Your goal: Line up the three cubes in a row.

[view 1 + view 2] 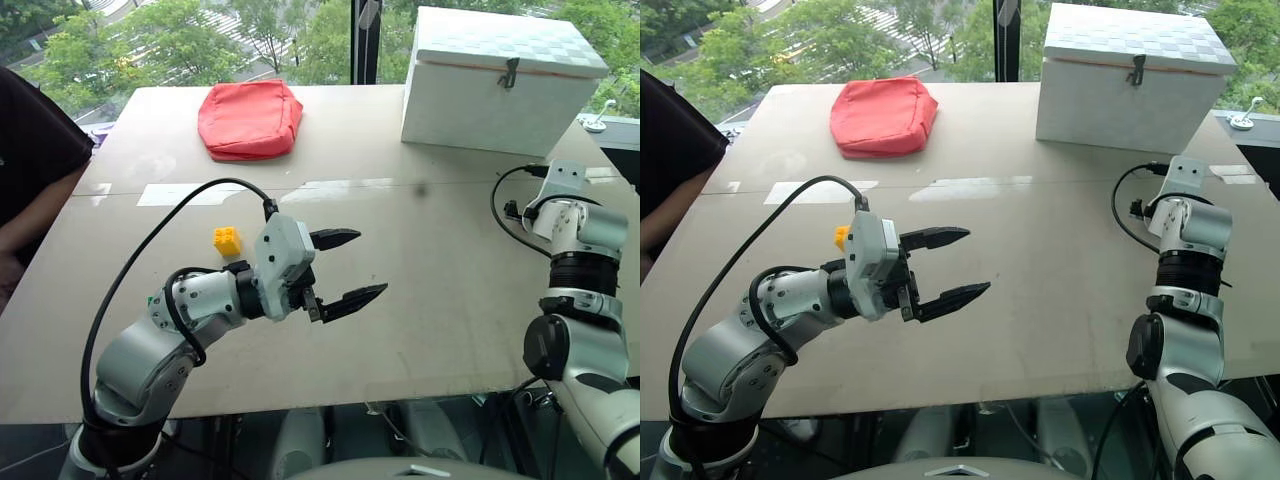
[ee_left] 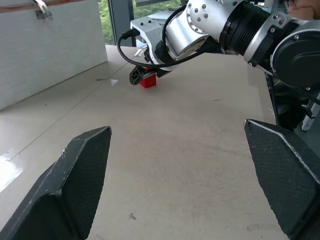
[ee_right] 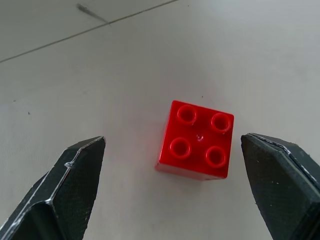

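The right pincer [image 3: 172, 185] hung wide over the red brick [image 3: 196, 140]. The left pincer [image 1: 347, 268] gaped wide above the worktop [image 1: 430, 290], the yellow brick [image 1: 227, 240] behind it

The desk [image 1: 420, 300] has a pale beige top with a seam running across it and daylight reflections on the surface. A large window [image 1: 300, 30] behind the far edge shows green trees outside. A white box [image 1: 500, 80] with a front latch and a red cloth bag [image 1: 250, 118] rest near that edge.
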